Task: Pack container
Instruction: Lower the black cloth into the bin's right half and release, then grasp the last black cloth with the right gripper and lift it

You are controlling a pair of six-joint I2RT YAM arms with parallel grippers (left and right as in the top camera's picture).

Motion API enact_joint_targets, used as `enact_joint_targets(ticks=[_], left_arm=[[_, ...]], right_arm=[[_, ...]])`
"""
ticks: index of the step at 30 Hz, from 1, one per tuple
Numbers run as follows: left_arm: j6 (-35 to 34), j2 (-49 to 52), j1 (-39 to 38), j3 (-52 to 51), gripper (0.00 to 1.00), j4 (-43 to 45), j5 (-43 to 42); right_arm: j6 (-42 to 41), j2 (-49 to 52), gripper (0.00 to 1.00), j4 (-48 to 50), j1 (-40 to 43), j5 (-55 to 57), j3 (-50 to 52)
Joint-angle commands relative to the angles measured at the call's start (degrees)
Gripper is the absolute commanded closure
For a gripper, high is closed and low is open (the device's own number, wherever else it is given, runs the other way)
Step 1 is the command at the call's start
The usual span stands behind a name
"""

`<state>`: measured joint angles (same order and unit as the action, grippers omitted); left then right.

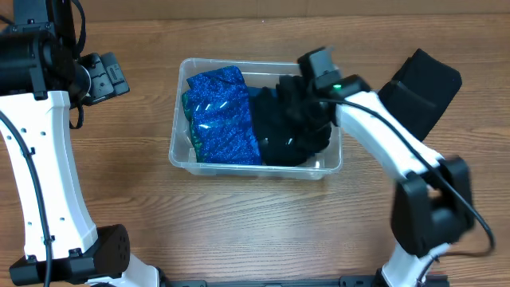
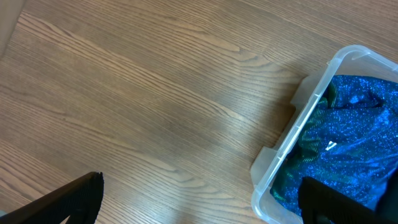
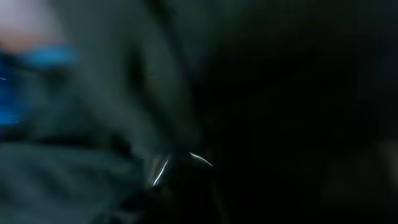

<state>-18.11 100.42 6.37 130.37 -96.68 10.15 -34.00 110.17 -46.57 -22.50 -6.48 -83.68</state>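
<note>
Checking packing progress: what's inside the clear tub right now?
In the tub, a sparkly blue garment fills the left half, a black garment the right. Its floor and anything beneath them are covered.

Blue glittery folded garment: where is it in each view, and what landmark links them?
Overhead: the blue glittery folded garment fills the left half of the clear rectangular plastic container.
Left wrist: the garment is at the right edge, inside the container corner.
Right wrist: only a blurred blue patch at far left, probably it.
Landmark: the container's rim, seen overhead and from the left wrist.
</note>
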Motion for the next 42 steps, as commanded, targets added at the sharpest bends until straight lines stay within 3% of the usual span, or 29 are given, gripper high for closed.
enact_joint_targets(ticks=[1,4,6,8,13,19,23,30,34,36,39,42], left_arm=[[-0.76,0.07,-0.02,-0.17,0.00,-0.11,0.52],[-0.76,0.07,-0.02,-0.17,0.00,-0.09,0.52],[-0.76,0.07,-0.02,-0.17,0.00,-0.11,0.55],[-0.76,0.07,-0.02,-0.17,0.00,-0.11,0.52],[-0.76,0.07,-0.02,-0.17,0.00,-0.11,0.52],[-0.76,0.07,-0.02,-0.17,0.00,-0.11,0.55],[-0.76,0.07,-0.02,-0.17,0.00,-0.09,0.52],[-0.76,0.07,-0.02,-0.17,0.00,-0.09,0.52],[-0.76,0.07,-0.02,-0.17,0.00,-0.11,0.55],[-0.76,0.07,-0.02,-0.17,0.00,-0.09,0.52],[-0.76,0.07,-0.02,-0.17,0.00,-0.11,0.52],[-0.76,0.07,-0.02,-0.17,0.00,-0.11,0.52]], right_arm=[[4.52,-3.06,0.70,-1.20,-0.15,-4.09,-1.09],[10.32,-9.35,0.49,-3.10,0.50,-2.14,-5.46],[11.34,-16.46,0.19,-3.72,2.34,3.54,-8.92],[11.34,-22.21,0.08,-3.56,7.21,7.13,-9.53],[10.69,-24.11,0.00,-7.85,26.60,5.95,-9.18],[10.43,-11.19,0.00,-8.90,46.90,-0.02,-8.50],[14.01,0.46,0.00,-5.90,51.28,-5.92,-8.52],[15.43,12.04,0.00,2.60,50.62,-12.26,-8.52],[14.93,15.67,0.09,3.26,50.64,-9.94,-8.52],[14.93,17.05,0.20,3.23,50.64,-10.32,-8.52],[14.99,17.22,0.64,3.21,49.92,-10.93,-8.66],[14.97,13.62,0.88,2.12,49.22,-17.27,-8.70]])
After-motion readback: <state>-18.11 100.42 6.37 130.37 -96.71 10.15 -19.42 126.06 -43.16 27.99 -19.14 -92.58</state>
